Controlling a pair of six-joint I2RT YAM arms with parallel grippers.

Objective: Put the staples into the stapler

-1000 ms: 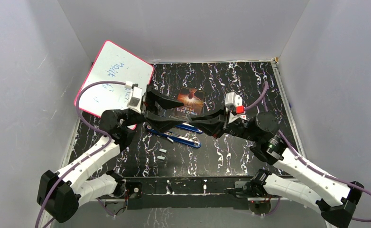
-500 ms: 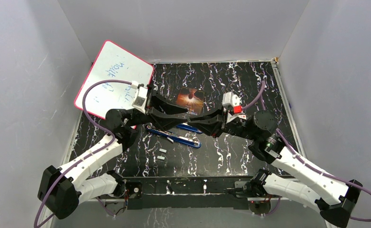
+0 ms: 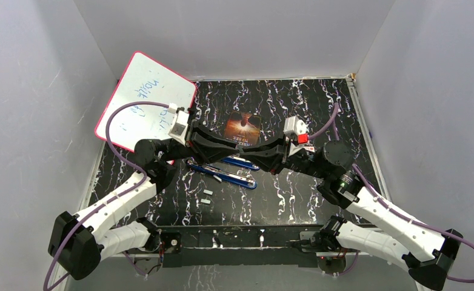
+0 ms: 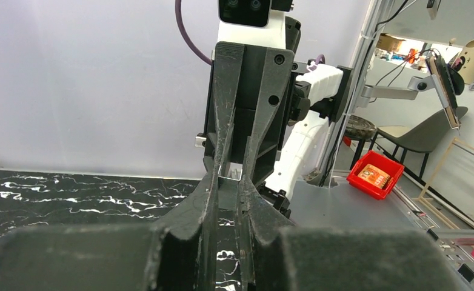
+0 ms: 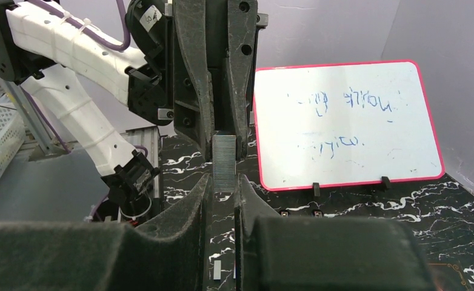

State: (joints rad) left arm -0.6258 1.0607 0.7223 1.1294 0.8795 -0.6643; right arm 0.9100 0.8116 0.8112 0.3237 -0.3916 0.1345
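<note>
2 hands are counted, the left hand (image 4: 226, 185) and the right hand (image 5: 223, 185), with 1 staple strip (image 5: 224, 162) between them. 3 loose staple strips (image 3: 207, 193) are counted on the counter (image 3: 307, 103), besides 1 stapler (image 3: 240, 180), 1 whiteboard (image 3: 143, 103) and 1 card (image 3: 243, 128).

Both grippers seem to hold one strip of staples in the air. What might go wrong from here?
1. The left gripper and right gripper both pinch the thin strip of staples in mid-air; pulling against each other may bend or snap it.
2. If one releases badly, the strip may fall to the table near the blue stapler.
</note>
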